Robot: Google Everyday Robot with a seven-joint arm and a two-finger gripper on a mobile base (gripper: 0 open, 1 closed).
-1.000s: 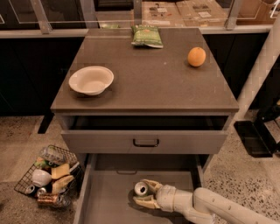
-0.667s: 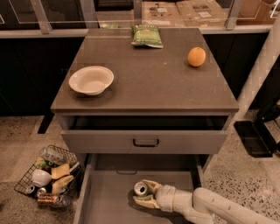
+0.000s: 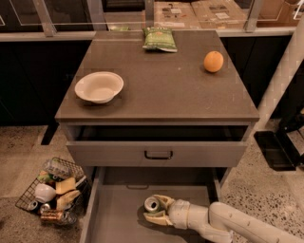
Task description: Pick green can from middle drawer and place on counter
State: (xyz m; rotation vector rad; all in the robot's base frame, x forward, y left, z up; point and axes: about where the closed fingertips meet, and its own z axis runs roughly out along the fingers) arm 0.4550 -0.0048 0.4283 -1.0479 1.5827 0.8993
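The middle drawer [image 3: 118, 219] stands pulled out toward the near edge of the scene, its flat grey floor bare on the left half. The green can [image 3: 151, 204] sits on that floor right of centre, silver top facing up. The gripper [image 3: 153, 211] is down inside the drawer at the can, reaching in from the near right on a pale arm [image 3: 223, 223]. Its jaws are closed in on the can, one finger on the far side and one on the near side, with the can between them.

Above, the top drawer [image 3: 156, 153] is drawn out a little, showing a grey front and a small black handle. The counter [image 3: 161, 95] is a smooth dark grey-brown square. On it sit a white bowl [image 3: 99, 87] near the left edge, an orange [image 3: 213, 61] toward the far right, and a green chip bag [image 3: 159, 39] at the far edge, all well apart.

The floor [image 3: 266, 194] is pale speckled terrazzo. A wire basket [image 3: 52, 190] of mixed clutter rests on it left of the drawer. A white post [image 3: 285, 71] rises at the right, and cardboard boxes [image 3: 209, 9] lie beyond the counter.
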